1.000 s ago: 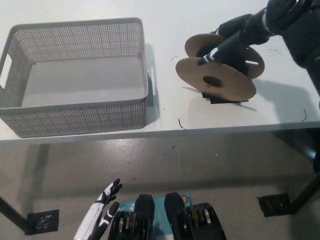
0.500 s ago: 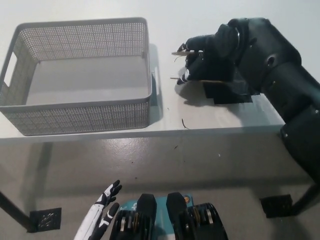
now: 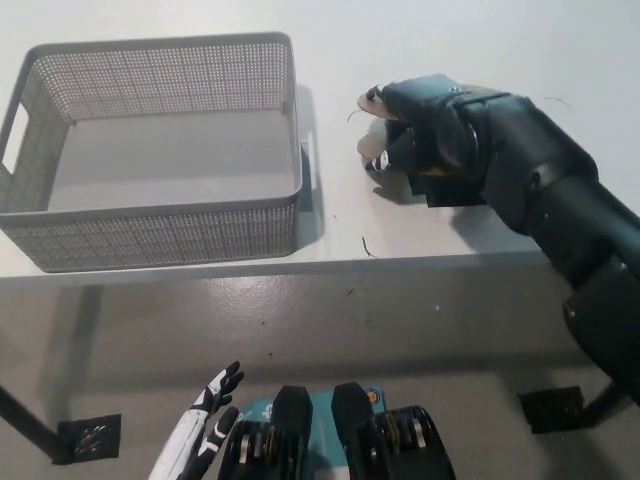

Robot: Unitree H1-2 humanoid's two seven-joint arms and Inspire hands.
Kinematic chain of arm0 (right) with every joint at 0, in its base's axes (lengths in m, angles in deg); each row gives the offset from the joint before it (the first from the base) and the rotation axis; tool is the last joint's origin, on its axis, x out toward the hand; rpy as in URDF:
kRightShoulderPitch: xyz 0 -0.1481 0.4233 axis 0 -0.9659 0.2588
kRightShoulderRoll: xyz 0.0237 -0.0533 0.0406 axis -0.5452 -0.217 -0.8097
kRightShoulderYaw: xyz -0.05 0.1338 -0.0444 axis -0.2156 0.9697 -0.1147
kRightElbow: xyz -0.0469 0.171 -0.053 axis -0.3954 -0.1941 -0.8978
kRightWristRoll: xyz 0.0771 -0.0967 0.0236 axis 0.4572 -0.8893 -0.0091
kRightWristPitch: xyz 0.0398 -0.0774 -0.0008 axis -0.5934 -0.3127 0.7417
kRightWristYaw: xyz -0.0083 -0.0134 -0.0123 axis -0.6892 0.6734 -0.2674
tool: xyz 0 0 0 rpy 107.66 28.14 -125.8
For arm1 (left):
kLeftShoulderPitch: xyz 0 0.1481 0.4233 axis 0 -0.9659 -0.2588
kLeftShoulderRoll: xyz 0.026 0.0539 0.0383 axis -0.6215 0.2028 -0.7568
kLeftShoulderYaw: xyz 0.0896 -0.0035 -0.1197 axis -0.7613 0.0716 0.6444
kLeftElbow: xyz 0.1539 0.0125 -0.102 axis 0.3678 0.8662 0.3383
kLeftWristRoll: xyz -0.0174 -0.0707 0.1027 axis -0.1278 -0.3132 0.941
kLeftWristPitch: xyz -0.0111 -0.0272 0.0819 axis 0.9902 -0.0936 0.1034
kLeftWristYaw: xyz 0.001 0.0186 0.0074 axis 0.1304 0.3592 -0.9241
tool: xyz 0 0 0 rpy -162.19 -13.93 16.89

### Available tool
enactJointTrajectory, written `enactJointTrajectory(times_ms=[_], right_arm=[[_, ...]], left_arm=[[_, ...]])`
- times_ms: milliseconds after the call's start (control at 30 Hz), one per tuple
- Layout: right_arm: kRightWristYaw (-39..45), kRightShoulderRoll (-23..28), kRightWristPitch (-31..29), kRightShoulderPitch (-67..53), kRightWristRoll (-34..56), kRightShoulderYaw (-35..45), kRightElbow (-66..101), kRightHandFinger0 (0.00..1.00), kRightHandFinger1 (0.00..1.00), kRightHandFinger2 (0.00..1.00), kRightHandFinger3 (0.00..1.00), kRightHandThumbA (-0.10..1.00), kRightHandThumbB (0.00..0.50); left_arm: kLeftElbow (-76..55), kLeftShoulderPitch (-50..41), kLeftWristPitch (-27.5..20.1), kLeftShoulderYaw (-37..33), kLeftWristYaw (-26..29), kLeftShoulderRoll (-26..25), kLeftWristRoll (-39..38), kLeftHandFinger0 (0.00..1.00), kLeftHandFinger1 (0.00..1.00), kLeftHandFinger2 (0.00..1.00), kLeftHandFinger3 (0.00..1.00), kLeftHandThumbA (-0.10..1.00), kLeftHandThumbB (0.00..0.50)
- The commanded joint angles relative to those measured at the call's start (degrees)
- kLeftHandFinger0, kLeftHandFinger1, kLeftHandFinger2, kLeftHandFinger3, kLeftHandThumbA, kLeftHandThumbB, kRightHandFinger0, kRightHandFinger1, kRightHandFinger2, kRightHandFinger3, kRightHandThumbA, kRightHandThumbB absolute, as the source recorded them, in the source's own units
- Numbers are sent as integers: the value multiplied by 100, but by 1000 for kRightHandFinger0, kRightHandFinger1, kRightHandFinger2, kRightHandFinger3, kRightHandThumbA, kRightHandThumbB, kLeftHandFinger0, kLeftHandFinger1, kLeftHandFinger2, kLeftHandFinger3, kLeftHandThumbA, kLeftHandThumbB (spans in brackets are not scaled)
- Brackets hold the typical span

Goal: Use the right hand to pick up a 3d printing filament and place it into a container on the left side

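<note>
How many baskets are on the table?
1. The grey basket sits on the left part of the white table, to the left of the black right hand, which covers a cardboard spool.

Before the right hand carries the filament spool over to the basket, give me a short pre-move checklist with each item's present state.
1. Right hand closed on the filament spool: ok; only the spool's edges show past the hand.
2. Spool lifted off the table: cannot tell; the hand covers it.
3. Basket has room: ok, nothing lies in it.
4. Path leftward from spool to basket: ok, no object between them, but the near basket wall must be cleared.
5. Left hand out of the way: ok, it hangs low, below the table edge.
6. Grip firmness: cannot tell, the contact is hidden.
</note>
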Motion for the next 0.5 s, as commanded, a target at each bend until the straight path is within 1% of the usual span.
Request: enactJointTrajectory(times_ms=[0,33,67,100,133,167,200,233,267,300,333,367,400,433,467], right_arm=[[-2327,642,-465,-272,-773,-341,-149,56,205,330,475,-100,251],[-2387,661,-513,-258,-760,-337,-149,1,142,272,439,-100,250],[-2467,674,-560,-255,-749,-326,-142,0,127,251,422,-100,259],[-2622,702,-646,-248,-746,-312,-121,0,103,232,409,-100,257],[-2720,727,-697,-228,-749,-299,-95,0,52,199,394,-100,256],[-2765,740,-722,-210,-733,-274,-79,0,9,173,413,-100,211],[-2783,753,-748,-174,-687,-224,-58,0,1,158,389,-100,253],[-2798,771,-736,-113,-691,-212,-27,0,0,149,391,-100,255],[-2987,804,-788,-68,-717,-197,27,0,0,86,338,-100,260],[-3145,825,-872,-46,-687,-139,67,0,0,34,283,-100,245],[-3184,858,-933,68,-598,-6,155,0,23,56,265,-100,226],[-3137,867,-897,154,-603,16,199,0,160,252,334,-100,203],[-3218,926,-873,318,-684,10,332,0,219,405,392,-100,194],[-3269,941,-881,358,-711,8,369,0,301,696,532,-100,185],[-3328,1003,-996,465,-672,106,527,0,274,769,800,-100,175]], left_arm=[[-111,16,-297,37,-67,-22,-303,1000,1000,1000,1000,1000,319],[-109,23,-289,35,-66,-23,-296,1000,1000,1000,1000,1000,318],[-117,21,-277,36,-66,-20,-297,1000,1000,1000,1000,1000,323],[-139,15,-256,36,-72,-17,-306,1000,1000,1000,1000,1000,314],[-150,11,-258,36,-74,-21,-304,1000,1000,1000,1000,1000,315],[-144,11,-266,36,-61,-27,-279,1000,1000,1000,1000,1000,319],[-138,8,-271,35,-55,-29,-264,1000,1000,1000,1000,1000,318],[-126,6,-276,35,-51,-31,-256,1000,1000,1000,1000,1000,323],[-128,-6,-274,33,-50,-32,-249,1000,1000,1000,1000,1000,328],[-120,-12,-280,33,-53,-35,-253,1000,1000,1000,1000,1000,330],[-106,-8,-291,39,-56,-42,-269,1000,1000,1000,1000,1000,330],[-105,-17,-302,44,-59,-44,-285,1000,1000,1000,1000,1000,325],[-100,-25,-316,44,-57,-43,-289,1000,1000,1000,1000,1000,326],[-99,-28,-318,45,-55,-47,-286,1000,1000,1000,1000,1000,327],[-96,-30,-314,40,-57,-50,-277,1000,1000,1000,1000,1000,328]])
